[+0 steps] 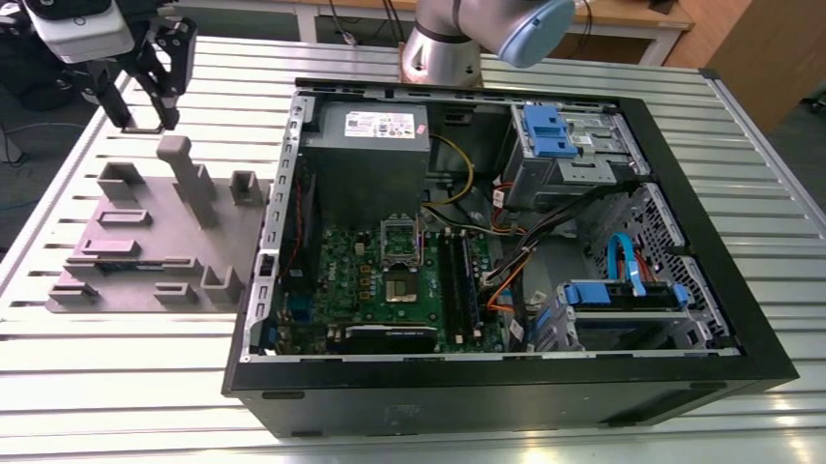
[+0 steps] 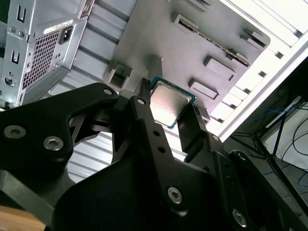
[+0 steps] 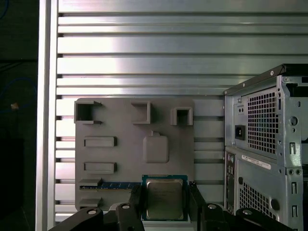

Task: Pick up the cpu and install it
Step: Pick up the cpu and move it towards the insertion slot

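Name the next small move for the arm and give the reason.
Probably carry the cpu level toward the exterior view's right, over the rim of the open case toward the socket. The jaws are shut on the cpu's edges, and the gripper hangs raised off the tray, outside the case.

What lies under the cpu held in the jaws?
The grey tray on the slatted table; the tray patch straight below the cpu is covered.
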`<action>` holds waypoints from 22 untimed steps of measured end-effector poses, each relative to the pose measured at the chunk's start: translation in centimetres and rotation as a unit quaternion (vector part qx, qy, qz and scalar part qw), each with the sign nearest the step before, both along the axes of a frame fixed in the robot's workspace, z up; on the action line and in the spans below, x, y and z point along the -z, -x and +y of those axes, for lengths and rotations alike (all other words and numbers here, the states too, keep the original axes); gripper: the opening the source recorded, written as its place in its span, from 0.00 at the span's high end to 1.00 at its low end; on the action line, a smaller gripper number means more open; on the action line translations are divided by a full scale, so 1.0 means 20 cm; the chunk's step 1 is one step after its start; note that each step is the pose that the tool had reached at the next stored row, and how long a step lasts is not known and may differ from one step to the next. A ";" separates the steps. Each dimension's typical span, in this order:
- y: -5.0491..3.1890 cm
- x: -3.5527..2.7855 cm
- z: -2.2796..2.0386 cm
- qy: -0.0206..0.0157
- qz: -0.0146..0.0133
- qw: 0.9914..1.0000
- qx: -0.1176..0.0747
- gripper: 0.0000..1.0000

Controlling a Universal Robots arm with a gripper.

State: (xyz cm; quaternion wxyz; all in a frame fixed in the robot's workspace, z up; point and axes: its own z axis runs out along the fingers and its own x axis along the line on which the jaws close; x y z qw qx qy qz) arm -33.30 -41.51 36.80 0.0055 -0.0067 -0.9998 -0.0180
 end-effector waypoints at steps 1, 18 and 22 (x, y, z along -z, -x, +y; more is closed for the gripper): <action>-0.003 0.000 0.000 0.000 0.000 1.000 0.000 0.53; -0.039 0.000 0.000 0.000 0.000 1.000 0.000 0.53; -0.048 0.000 0.000 0.000 0.000 1.000 0.000 0.53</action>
